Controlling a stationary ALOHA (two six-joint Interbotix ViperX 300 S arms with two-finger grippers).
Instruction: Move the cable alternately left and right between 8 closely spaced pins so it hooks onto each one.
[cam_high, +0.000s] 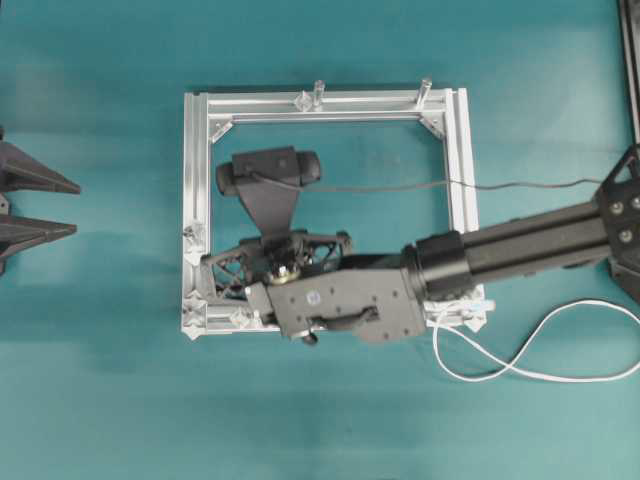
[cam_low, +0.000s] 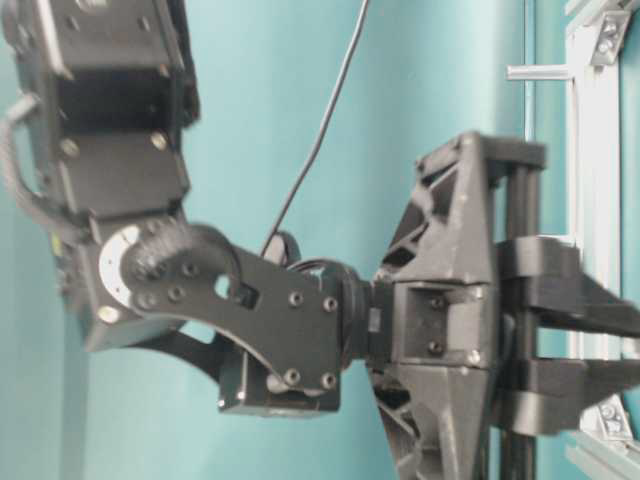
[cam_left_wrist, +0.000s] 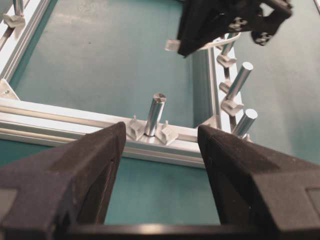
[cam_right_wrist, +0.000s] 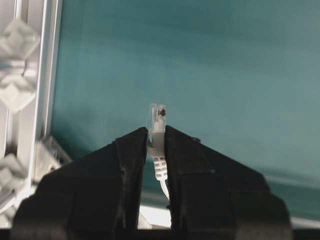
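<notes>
**Right jaws pinch the plug, cord trailing loose behind**

Now we're watching the right gripper (cam_right_wrist: 156, 145), its black jaws pinching the long thin white flexible cable (cam_high: 520, 362) just behind the small pale translucent plug (cam_right_wrist: 157, 116), which pokes out clear past the fingertips. From overhead, the rest of the cord loops slack on the teal table (cam_high: 330, 420) off to the right of the square silver aluminium frame (cam_high: 197, 200), well apart from the far rail.

We'd call this a featherweight and a floppy one: no stiffness to push with, so it can only be led from the tip and pulled taut. The plug is the one rigid piece, smooth plastic, and likely to slip or twist if squeezed off-centre. Holding at the boot just behind it looks the sound choice to us.

Over on the left edge of the right wrist view, tiny pale translucent diamond-shaped pins (cam_right_wrist: 18, 95) sit along the rail, close together.

The left gripper (cam_left_wrist: 160, 145) has its jaws spread wide, holding nothing, near a slim silver cylindrical post (cam_left_wrist: 155, 114).
</notes>
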